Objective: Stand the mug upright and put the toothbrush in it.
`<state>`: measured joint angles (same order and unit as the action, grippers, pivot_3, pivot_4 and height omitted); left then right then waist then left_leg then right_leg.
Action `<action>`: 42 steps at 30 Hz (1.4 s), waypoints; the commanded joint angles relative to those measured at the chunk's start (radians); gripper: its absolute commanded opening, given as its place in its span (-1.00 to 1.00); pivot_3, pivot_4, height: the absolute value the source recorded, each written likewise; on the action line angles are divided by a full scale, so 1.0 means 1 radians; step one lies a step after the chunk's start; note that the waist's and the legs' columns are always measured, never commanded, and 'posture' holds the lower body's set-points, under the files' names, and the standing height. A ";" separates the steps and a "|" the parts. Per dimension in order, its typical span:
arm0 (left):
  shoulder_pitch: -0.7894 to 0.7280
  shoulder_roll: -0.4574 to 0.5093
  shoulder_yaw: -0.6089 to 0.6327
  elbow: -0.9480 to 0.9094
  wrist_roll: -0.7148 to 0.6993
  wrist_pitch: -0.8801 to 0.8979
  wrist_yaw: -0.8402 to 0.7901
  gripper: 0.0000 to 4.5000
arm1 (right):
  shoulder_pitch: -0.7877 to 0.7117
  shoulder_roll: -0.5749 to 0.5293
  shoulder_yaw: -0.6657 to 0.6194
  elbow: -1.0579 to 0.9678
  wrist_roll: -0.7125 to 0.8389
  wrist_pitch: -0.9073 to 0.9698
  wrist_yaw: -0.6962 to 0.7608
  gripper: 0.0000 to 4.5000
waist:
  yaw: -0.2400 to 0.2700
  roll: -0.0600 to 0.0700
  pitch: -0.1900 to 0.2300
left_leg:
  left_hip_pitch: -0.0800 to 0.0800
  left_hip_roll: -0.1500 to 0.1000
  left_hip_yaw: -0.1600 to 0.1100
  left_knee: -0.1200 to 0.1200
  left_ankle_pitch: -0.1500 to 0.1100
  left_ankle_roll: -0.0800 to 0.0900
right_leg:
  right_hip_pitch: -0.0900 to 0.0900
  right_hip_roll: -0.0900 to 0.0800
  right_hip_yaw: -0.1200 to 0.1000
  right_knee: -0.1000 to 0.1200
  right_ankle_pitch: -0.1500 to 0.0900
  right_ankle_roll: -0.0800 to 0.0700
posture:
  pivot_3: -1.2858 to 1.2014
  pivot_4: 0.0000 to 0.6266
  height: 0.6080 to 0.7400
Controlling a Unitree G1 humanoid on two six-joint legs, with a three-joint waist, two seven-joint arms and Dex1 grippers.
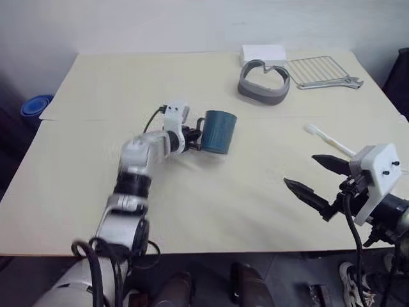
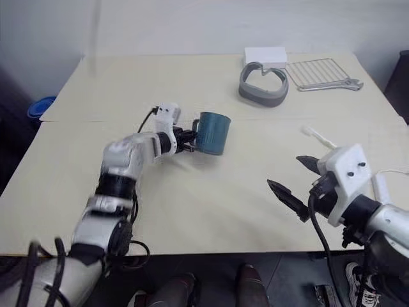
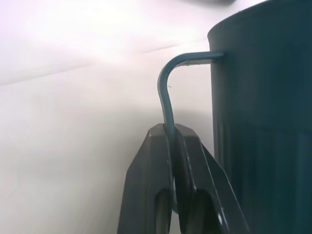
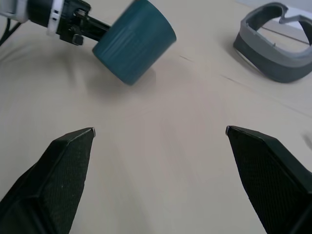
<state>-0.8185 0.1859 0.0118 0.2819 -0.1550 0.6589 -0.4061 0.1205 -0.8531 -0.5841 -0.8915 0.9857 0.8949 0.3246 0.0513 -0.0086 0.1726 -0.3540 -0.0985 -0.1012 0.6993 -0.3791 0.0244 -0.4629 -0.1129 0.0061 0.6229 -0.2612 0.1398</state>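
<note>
The dark teal mug (image 1: 218, 131) is near the middle of the table, rim up and slightly tilted. My left gripper (image 1: 197, 139) is shut on its thin loop handle (image 3: 167, 92), with the black fingers (image 3: 151, 180) pinching the loop from both sides. I cannot tell whether the mug's base rests on the table. The white toothbrush (image 1: 329, 139) lies flat on the table at the right. My right gripper (image 1: 300, 169) hovers just in front of the toothbrush, open and empty, and points toward the mug (image 4: 134, 41).
A grey curved band (image 1: 263, 82), a white box (image 1: 263, 52) and a wire rack (image 1: 319, 70) sit at the far right of the table (image 1: 128, 83). A blue bowl (image 1: 35, 104) is on the floor beyond the left edge.
</note>
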 commanded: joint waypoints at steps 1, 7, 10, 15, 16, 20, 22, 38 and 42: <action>0.147 -0.017 -0.104 -0.189 0.057 -0.393 -0.052 -0.98 | -0.044 0.040 0.029 -0.012 0.020 -0.019 -0.087 1.00 | 0.000 0.000 0.000 | 0.000 0.000 0.000 0.001 0.000 0.000 | 0.001 0.000 0.000 0.000 0.000 0.000 | 0.03 -0.52 1.00; 0.306 -0.033 -0.161 -0.122 0.169 -0.808 0.018 -0.98 | -0.047 0.021 0.072 -0.034 0.078 -0.019 -0.063 1.00 | 0.005 0.000 0.000 | 0.001 -0.001 0.001 0.002 0.000 0.001 | 0.003 0.000 0.000 -0.004 0.001 -0.001 | 0.03 -0.52 1.00; 0.298 -0.052 -0.148 0.017 0.214 -0.951 0.098 -0.98 | -0.066 0.011 0.090 -0.028 0.117 -0.017 -0.064 1.00 | 0.006 0.000 0.000 | 0.001 -0.001 0.001 0.002 0.000 0.001 | 0.003 0.000 0.000 -0.004 0.001 -0.001 | 0.03 -0.52 1.00; 0.260 -0.071 -0.111 0.178 0.222 -1.023 0.177 -0.98 | -0.035 -0.038 0.069 -0.037 0.186 -0.012 -0.020 1.00 | 0.006 0.000 0.000 | 0.001 -0.001 0.001 0.002 0.000 0.001 | 0.003 0.000 0.000 -0.004 0.001 -0.001 | 0.03 -0.52 1.00; 0.260 -0.074 -0.104 0.190 0.214 -1.016 0.182 -0.98 | -0.025 -0.048 0.062 -0.038 0.197 -0.014 -0.010 1.00 | 0.006 0.000 0.000 | 0.001 -0.001 0.001 0.002 0.000 0.001 | 0.003 0.000 0.000 -0.003 0.001 -0.001 | 0.03 -0.52 1.00; 0.276 -0.075 -0.096 0.204 0.202 -1.019 0.168 -0.87 | -0.007 -0.073 0.054 -0.028 0.209 -0.029 0.005 1.00 | 0.005 0.000 0.000 | 0.001 -0.001 0.001 0.002 0.000 0.002 | 0.003 0.000 0.000 -0.003 0.001 -0.001 | 0.03 -0.52 1.00; 0.288 -0.066 -0.100 0.197 0.204 -1.026 0.157 -0.66 | -0.014 -0.080 0.059 -0.017 0.205 -0.033 0.007 1.00 | 0.004 0.000 0.000 | 0.001 0.000 0.001 0.001 0.000 0.002 | 0.003 0.000 0.000 -0.003 0.001 -0.001 | 0.03 -0.52 1.00; 0.507 0.362 0.012 -0.326 -0.051 -0.510 -0.276 0.98 | -0.004 -0.097 0.092 0.059 0.050 -0.073 0.077 1.00 | -0.004 0.000 -0.001 | 0.001 0.002 0.001 0.000 0.000 0.001 | 0.003 0.001 0.000 -0.003 0.001 -0.001 | 0.03 -0.52 1.00; 0.479 0.724 0.078 -0.519 -0.390 -0.134 -0.692 0.98 | -0.009 -0.101 0.077 0.126 -0.034 -0.081 0.097 1.00 | -0.004 -0.001 0.000 | 0.000 0.002 -0.001 0.000 0.000 0.001 | 0.003 0.001 -0.001 -0.003 0.002 -0.002 | 0.03 -0.52 1.00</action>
<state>-0.3089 0.8493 0.0374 -0.1343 -0.4157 0.4223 -0.9508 0.1183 -0.9382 -0.4794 -0.7778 0.9820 0.8363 0.4062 0.0472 -0.0094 0.1727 -0.3539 -0.0961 -0.1019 0.6995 -0.3792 0.0257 -0.4600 -0.1113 0.0052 0.6196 -0.2596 0.1380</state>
